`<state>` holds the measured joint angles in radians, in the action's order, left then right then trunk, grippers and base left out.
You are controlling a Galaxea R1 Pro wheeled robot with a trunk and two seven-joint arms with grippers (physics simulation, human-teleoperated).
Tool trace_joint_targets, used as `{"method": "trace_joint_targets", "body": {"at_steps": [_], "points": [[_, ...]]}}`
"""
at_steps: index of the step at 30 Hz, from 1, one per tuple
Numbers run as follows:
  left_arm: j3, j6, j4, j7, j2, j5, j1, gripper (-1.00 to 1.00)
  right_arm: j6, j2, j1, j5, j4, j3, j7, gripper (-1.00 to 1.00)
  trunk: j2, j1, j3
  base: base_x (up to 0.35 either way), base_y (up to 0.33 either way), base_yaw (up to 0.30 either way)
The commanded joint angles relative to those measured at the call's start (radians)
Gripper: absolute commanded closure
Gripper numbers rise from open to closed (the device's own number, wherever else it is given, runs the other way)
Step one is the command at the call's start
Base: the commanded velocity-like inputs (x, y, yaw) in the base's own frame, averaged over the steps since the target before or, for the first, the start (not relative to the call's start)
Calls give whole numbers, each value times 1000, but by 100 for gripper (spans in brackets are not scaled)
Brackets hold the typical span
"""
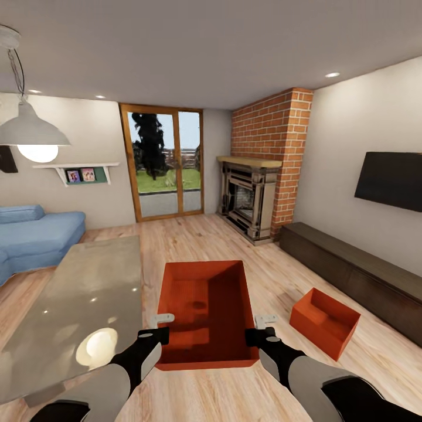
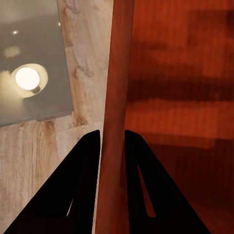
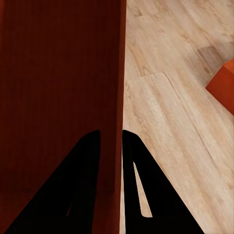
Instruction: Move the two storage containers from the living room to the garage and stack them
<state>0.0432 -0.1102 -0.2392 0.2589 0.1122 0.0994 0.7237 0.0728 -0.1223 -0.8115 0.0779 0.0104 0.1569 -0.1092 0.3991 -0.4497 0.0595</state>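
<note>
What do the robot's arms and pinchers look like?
Both arms have smooth, rounded, light grey shells that turn glossy black toward the wrists. The left gripper and right gripper have small pale grey metal tips. Seen close up, the fingers are flat black wedges with narrow slots. No cables or markings show.

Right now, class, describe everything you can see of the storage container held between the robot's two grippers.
The held container is an orange-red, open-top rectangular box with plain smooth walls, plastic-looking and empty. It sits level in front of the robot, long side pointing away, over the wood-plank floor beside the glass table. The left gripper pinches its left wall; the right gripper pinches its right wall. Whether its base touches the floor cannot be told.
</note>
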Motion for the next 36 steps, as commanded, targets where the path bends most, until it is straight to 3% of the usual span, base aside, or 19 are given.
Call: {"method": "trace_joint_targets", "body": {"at_steps": [1, 20, 36], "points": [[-22, -5, -15, 11, -9, -17, 0, 100, 4, 2, 0, 17, -4, -8, -6, 100, 1, 0, 0, 0, 0, 4], [-22, -5, -15, 11, -9, -17, 0, 100, 4, 1, 0, 17, -4, -8, -6, 100, 1, 0, 0, 0, 0, 6], [-22, -5, -15, 12, -9, -17, 0, 100, 4, 1, 0, 19, -4, -8, -5, 100, 1, 0, 8, 0, 0, 274]]}}
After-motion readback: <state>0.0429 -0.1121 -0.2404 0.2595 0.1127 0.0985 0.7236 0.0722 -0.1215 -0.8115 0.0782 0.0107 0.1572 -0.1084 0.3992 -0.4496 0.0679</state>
